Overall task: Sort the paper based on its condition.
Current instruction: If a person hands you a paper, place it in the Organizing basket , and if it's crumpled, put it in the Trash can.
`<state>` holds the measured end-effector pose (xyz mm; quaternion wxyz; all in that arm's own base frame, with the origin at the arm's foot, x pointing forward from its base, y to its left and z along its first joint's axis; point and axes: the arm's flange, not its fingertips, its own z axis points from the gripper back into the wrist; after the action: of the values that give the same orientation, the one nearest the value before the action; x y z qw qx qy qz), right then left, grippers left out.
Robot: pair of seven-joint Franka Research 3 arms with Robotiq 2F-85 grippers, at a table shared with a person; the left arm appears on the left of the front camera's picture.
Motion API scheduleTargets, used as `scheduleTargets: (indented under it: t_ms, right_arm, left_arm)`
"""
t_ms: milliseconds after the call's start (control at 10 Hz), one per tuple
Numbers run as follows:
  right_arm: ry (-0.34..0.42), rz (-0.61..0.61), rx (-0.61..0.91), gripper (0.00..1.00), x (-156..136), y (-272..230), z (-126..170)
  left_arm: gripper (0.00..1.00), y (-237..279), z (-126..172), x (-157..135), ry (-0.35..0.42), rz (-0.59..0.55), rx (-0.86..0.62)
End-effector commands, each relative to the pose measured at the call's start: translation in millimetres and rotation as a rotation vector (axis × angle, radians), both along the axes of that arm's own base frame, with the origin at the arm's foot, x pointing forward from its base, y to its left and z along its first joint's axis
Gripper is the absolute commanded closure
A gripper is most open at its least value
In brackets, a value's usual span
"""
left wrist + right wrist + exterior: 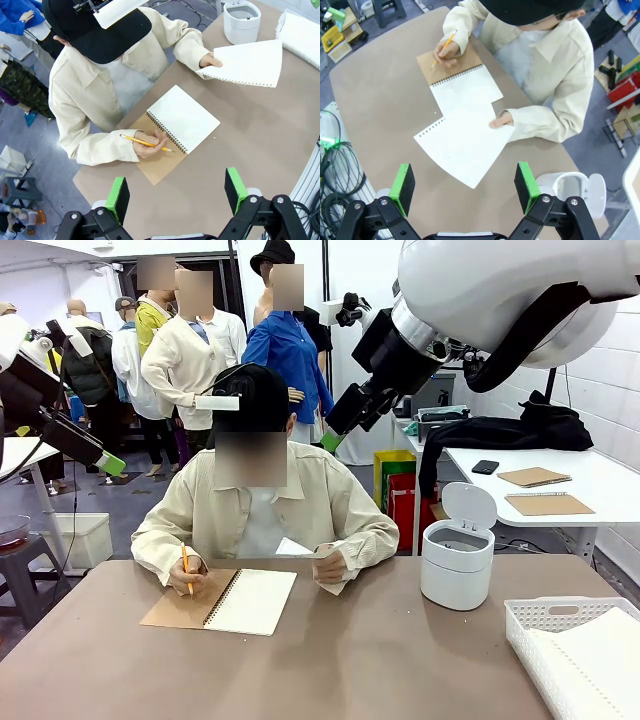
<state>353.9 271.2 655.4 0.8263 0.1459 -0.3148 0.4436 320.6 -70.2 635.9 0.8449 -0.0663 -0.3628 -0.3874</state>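
Paper [465, 142] in person's hand [501, 120] — flat, ragged edge toward notebook [465, 85].

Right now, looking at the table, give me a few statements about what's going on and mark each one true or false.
1. The person holds a loose sheet of paper in one hand. True.
2. The spiral notebook is closed. False: it lies open, showing a blank page.
3. The right gripper is clamped on the sheet. False: it is open, above the table.
4. The person's other hand holds a yellow pencil. True.
5. The small white bin has its lid up. True.
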Motion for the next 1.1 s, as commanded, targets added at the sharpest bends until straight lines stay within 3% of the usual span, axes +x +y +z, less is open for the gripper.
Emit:
scheduleTargets:
  t_ms: [0, 900, 1000]
  right_arm:
    - [0.001, 0.001, -0.001, 0.0, 0.0, -0.1, -0.1]
    - [0.0, 0.0, 0.0, 0.0, 0.0, 0.0, 0.0]
    - [0.086, -0.06, 0.045, 0.0, 20.3, -1.3, -10.0]
  left_arm:
    - [0.0, 0.9, 0.3, 0.0, -0.004, -0.002, 0.004]
    - [0.0, 0.9, 0.3, 0.0, -0.004, -0.002, 0.004]
    - [0.0, 0.9, 0.3, 0.0, -0.004, -0.002, 0.004]
